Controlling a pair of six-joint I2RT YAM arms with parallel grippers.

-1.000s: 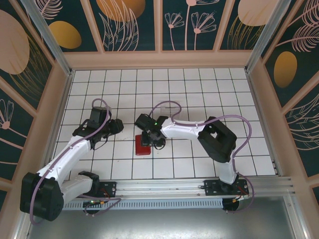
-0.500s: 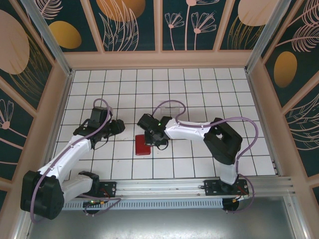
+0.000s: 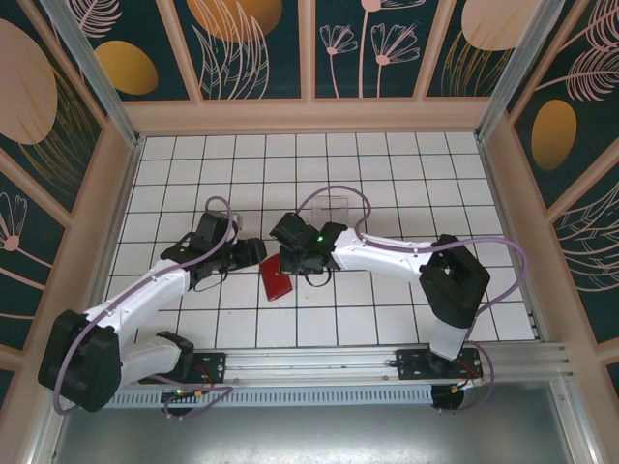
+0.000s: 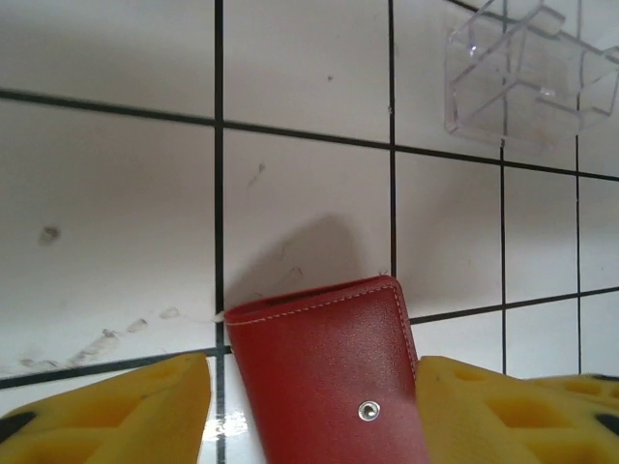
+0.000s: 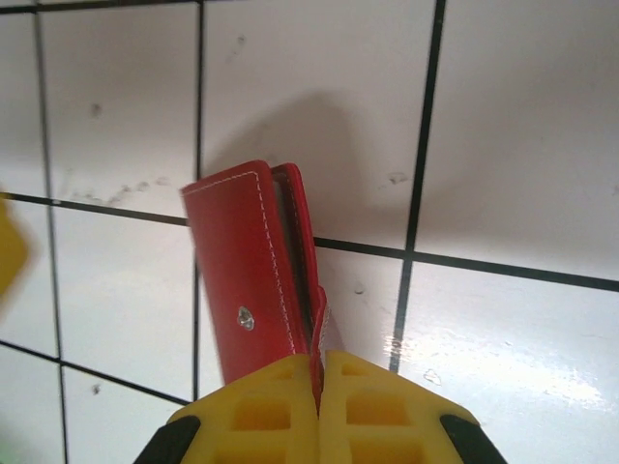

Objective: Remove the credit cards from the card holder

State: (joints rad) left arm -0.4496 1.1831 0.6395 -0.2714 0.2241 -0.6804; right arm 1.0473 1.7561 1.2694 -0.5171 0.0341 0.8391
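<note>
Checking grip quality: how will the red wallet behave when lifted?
The wallet looks like stitched leather, so probably bendy. Pinched at one flap by the right end effector, it may swing open. Its smooth face could slip.

White tiled tabletop [image 3: 387,164] boxed in by floral wall panels [image 3: 251,48].
The tiles are glossy white squares with black grid lines, faintly scuffed and patched with glare. The dark teal panels carry pale leaf outlines and orange ovals, set in a beige wooden frame [image 3: 309,114]. An aluminium rail [image 3: 329,362] runs along the near edge.
</note>
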